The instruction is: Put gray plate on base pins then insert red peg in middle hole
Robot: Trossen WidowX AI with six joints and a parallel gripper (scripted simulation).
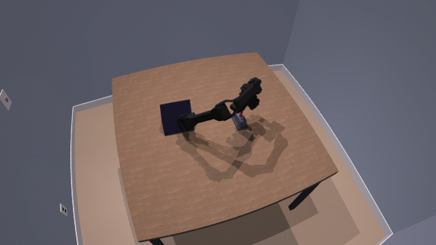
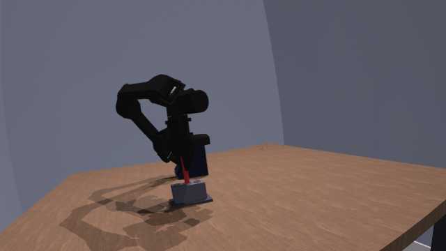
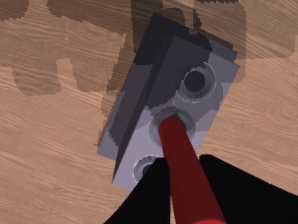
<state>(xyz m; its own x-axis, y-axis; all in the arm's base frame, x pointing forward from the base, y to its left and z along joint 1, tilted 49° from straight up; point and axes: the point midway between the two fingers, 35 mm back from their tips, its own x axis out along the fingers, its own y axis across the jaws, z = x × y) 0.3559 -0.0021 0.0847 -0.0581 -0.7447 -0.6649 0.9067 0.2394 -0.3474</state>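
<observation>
The gray plate sits level on the thin dark base on the table. In the wrist view its top face shows three holes in a row. My gripper hangs just above the plate and is shut on the red peg. The peg is tilted a little. Its lower tip sits at the mouth of the middle hole. Most of the peg stands above the plate. I cannot tell how deep the tip goes.
A dark blue block stands by the arm's foot, behind the plate. The wooden table stretches far to the right in the exterior view. The arm's shadows lie around the base.
</observation>
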